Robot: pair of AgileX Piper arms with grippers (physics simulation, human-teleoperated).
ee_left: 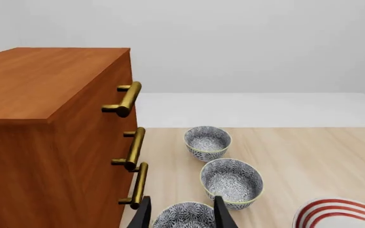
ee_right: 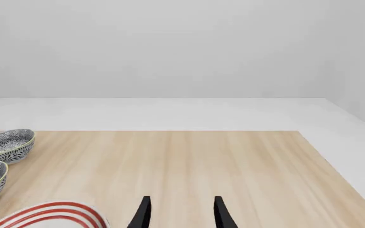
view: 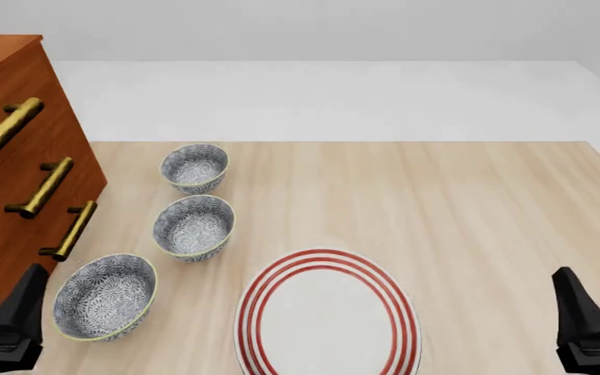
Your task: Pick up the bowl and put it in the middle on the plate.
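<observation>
On the counter (view: pixel 467 203): 3 identical floral bowls, 1 plate (view: pixel 328 316) with red rings, 1 wooden cabinet (view: pixel 8 180) with 3 brass handles. Bowls run in a line along the cabinet front: far bowl (view: pixel 194 167), middle bowl (view: pixel 194 226), near bowl (view: pixel 105 296); can't tell which is the task bowl. All three upright on the counter, none on the plate; near bowl sits between cabinet and plate, apart from both. Left tool (ee_left: pixel 182 213) released, fingers spread short of the near bowl, to its left, no contact seen. Right tool (ee_right: pixel 181 212) released, grasping nothing, well apart from the cabinet past the plate. Front view alone shows most of the plate; left wrist view shows cabinet top; right wrist view shows just 2 bowls, no cabinet
</observation>
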